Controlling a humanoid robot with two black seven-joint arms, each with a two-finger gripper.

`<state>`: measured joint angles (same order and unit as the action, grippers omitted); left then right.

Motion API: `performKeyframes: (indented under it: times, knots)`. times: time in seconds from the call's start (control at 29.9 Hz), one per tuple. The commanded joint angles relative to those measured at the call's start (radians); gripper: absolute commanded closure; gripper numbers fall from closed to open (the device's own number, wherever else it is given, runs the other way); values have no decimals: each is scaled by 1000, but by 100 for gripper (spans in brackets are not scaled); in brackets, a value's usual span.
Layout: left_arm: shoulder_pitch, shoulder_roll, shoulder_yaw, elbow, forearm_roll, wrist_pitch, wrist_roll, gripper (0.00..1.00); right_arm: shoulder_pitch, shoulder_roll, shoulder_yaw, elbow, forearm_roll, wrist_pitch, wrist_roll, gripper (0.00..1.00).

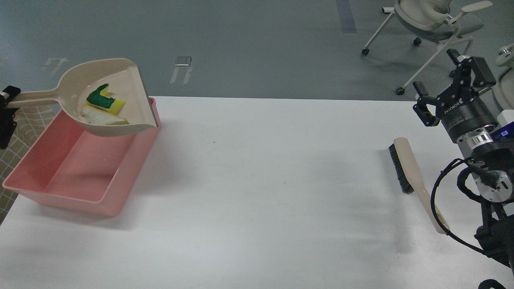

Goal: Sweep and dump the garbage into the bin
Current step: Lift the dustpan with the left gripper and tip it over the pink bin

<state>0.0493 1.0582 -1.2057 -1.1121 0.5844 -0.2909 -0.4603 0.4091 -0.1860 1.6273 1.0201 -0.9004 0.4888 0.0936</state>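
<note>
The beige dustpan (120, 82) hangs level over the far end of the pink bin (120, 188). In the pan lie the garbage scraps: the yellow sponge piece with a dark green top (103, 100) and the pale off-white strip (100, 117). My left gripper (5, 105) is at the left edge, mostly out of view, shut on the end of the dustpan handle. My right gripper (441, 76) is open and empty, raised above the table's far right. The bin's floor looks bare.
The beige brush with black bristles (406, 164) lies on the white table (257, 180) at the right, just left of my right arm. An office chair (433, 20) stands on the grey floor behind the table at the right.
</note>
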Motion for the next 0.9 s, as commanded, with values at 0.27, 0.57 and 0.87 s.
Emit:
performKeyframes:
  times: [0.27,0.57,0.87]
  knots:
    - [4,126,20,103,14,-88,-4,84,-6,-12,-3,2,0,0,0,0]
    - [-3,160,22,103,233,-91,-6,84,-10,-12,-4,3,0,0,2,0]
    - [-54,276,18,95,259,-91,-4,84,-13,-12,-4,0,0,0,3,0]
